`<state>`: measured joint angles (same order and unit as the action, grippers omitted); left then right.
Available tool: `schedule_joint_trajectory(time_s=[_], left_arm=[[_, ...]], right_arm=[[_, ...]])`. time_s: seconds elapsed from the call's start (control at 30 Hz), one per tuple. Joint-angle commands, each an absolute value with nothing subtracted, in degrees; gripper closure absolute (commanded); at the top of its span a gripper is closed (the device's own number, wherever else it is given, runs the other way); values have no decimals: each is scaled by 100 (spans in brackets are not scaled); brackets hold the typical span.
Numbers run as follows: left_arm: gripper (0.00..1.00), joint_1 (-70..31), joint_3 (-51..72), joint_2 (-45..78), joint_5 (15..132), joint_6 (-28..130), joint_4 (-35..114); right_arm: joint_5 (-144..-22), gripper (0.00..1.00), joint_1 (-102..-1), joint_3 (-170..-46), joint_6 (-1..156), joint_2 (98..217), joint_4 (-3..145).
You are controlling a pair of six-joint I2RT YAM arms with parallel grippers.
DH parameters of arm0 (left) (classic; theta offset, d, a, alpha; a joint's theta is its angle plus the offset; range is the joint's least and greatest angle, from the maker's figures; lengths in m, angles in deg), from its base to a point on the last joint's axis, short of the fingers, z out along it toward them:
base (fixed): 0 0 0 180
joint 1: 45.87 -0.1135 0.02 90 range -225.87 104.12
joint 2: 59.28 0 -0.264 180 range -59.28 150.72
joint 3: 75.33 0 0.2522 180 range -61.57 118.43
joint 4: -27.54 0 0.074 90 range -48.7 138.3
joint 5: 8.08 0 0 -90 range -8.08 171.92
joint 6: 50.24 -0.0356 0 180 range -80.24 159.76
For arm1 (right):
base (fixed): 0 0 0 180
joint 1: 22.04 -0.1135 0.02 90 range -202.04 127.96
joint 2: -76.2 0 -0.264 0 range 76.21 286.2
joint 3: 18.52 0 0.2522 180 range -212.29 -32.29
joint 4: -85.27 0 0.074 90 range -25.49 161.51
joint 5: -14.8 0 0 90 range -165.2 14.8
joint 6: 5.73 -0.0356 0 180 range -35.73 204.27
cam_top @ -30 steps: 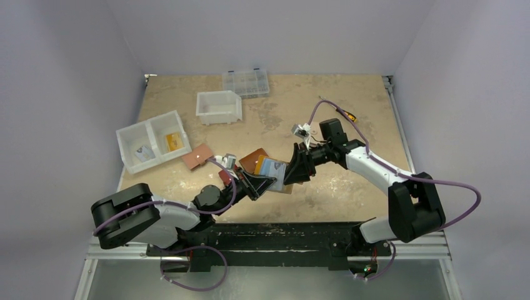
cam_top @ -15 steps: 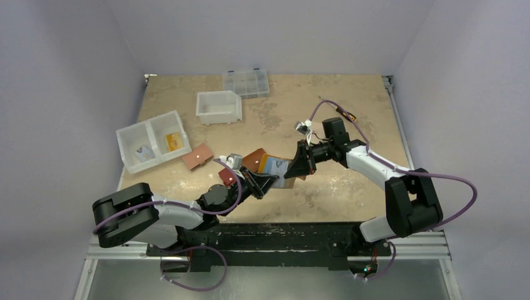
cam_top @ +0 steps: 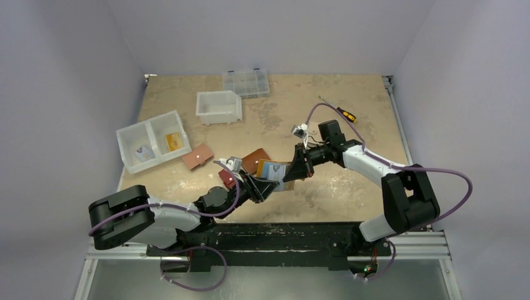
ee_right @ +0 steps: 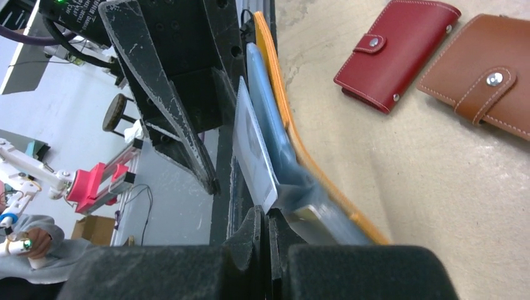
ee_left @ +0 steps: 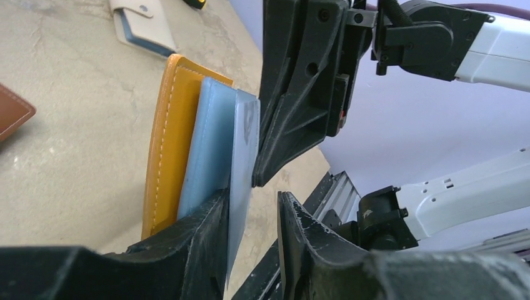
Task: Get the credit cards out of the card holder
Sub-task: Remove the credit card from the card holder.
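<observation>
Partway: two credit cards [cam_top: 145,152] lie in white bin [cam_top: 128,134]; card holder [ee_left: 164,144] roughly flat between grippers, right gripper [ee_right: 265,215] clamped on whitish card [ee_right: 253,153] corner, left gripper [ee_left: 253,195] part-open around its edge, light-blue card [ee_left: 209,144] still inside.

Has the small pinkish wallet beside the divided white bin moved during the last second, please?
No; the pinkish wallet still lies at the bin's near corner.

Your left arm [cam_top: 169,212] lay low, stretched forward and to the right; your left gripper [ee_left: 253,203] had its jaws standing apart; your right arm [cam_top: 369,162] reached in from the right with its elbow raised; your right gripper [ee_right: 265,215] sat close against the left one's tips, jaws pressed flat on a whitish credit card [ee_right: 253,150] corner.
</observation>
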<state>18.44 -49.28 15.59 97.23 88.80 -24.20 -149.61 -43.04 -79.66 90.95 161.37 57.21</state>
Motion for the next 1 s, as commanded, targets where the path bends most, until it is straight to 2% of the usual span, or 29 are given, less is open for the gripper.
schedule_joint_trajectory(time_s=[0.0,0.1,0.17,0.3,0.33,0.67,0.97], left_arm=[[65,1702,-5178,1395,9650,9165,-2775],[67,1633,-5319,1315,9700,9270,-2837],[72,1614,-5396,1263,9755,9299,-2847],[98,1559,-5487,1211,9720,9313,-2908],[100,1549,-5503,1221,9707,9306,-2943],[100,1439,-5782,1355,9638,9372,-3448],[100,1338,-6144,1391,10009,9769,-3258]], right_arm=[[-14722,100,-4287,-8229,9445,16179,5535],[-14633,100,-4272,-8243,9505,16185,5488],[-14580,100,-4265,-8266,9579,16219,5426],[-14445,100,-4261,-8331,9742,16328,5240],[-14412,100,-4261,-8347,9779,16360,5203],[-14170,100,-4245,-8396,9882,16512,5091],[-13950,100,-4193,-8470,10116,16641,4882]])
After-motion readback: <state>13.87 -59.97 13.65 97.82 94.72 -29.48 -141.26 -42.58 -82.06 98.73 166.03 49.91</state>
